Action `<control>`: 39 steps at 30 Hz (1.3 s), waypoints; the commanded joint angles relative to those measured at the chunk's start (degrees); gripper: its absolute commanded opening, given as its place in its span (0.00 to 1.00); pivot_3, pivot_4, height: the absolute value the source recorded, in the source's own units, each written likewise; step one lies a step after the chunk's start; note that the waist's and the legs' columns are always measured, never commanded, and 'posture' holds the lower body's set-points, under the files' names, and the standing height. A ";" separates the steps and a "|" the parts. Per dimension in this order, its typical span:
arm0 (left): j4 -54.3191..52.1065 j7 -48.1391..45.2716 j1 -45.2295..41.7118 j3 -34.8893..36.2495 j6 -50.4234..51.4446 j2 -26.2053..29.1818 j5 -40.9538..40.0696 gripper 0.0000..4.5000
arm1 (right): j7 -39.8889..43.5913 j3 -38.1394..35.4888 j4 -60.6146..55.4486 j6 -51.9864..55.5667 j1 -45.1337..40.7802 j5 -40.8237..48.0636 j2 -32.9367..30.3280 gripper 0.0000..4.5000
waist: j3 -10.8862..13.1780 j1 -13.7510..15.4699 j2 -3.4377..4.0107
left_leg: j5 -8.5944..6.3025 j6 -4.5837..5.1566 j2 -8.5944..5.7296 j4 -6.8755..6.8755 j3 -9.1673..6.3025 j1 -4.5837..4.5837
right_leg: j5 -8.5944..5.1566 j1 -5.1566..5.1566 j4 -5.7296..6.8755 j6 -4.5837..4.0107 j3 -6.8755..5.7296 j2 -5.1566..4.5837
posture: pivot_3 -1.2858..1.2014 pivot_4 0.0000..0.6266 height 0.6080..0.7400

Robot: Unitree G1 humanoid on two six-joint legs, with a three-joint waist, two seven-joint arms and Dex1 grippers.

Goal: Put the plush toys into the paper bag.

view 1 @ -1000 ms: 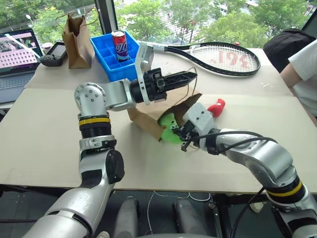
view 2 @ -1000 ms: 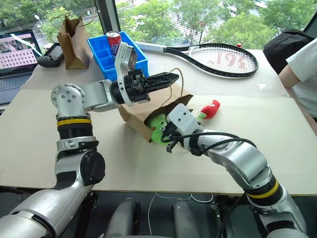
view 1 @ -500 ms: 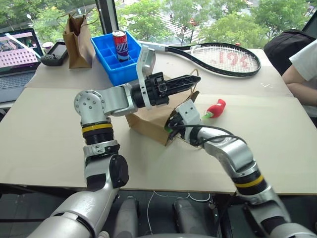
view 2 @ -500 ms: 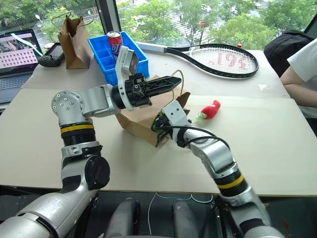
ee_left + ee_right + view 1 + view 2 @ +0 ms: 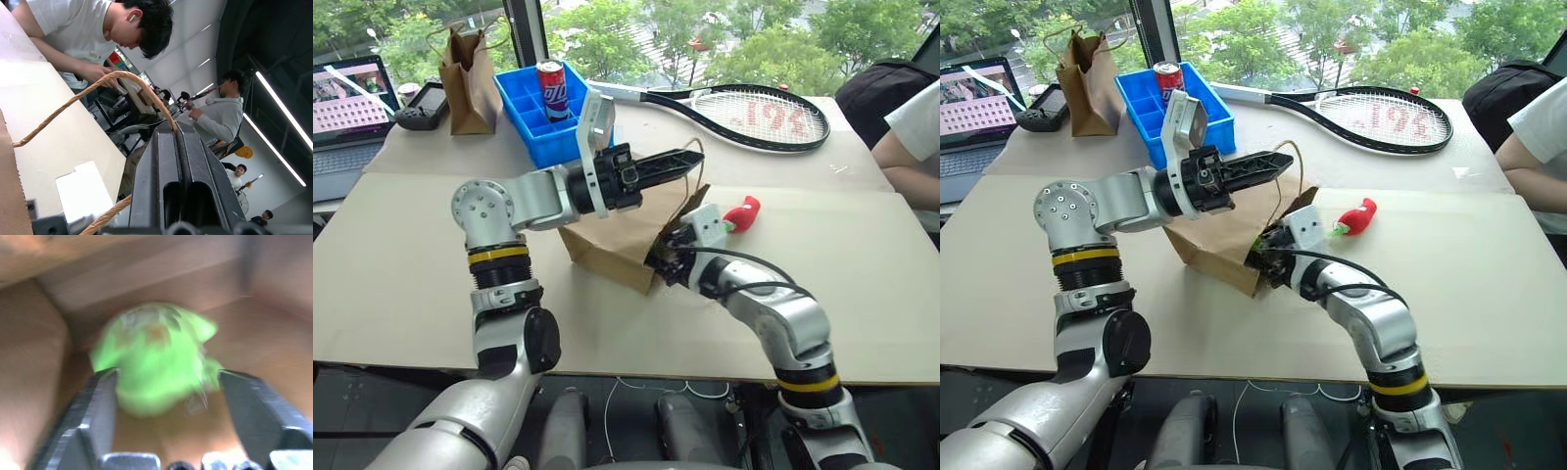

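Left claw [image 5: 176, 128] clamped on handle [image 5: 88, 93], holding bag [image 5: 617, 240] mouth up. Right claw [image 5: 164, 396] wide, green toy [image 5: 156, 355] loose inside. Back straight out, no snagging rim; chili [image 5: 741, 214] next.

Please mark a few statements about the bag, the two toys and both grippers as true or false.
1. The left gripper is shut on the paper bag's handle. True.
2. The right gripper is clamped tight on the green plush toy. False: its fingers stand apart, the toy between them inside the paper bag.
3. The red chili plush is in the bag. False: it lies on the table.
4. A soda can stands in the blue bin. True.
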 commanded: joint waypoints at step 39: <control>-0.34 2.30 -1.15 -0.82 -5.11 8.76 -8.14 0.00 | 22.17 -6.56 0.46 -9.44 -2.75 0.71 -23.12 0.02 | 0.09 -0.40 0.13 | 0.01 -0.02 -0.05 0.00 0.02 0.07 | -0.01 0.06 -0.01 0.06 0.08 -0.01 | 0.52 0.24 0.44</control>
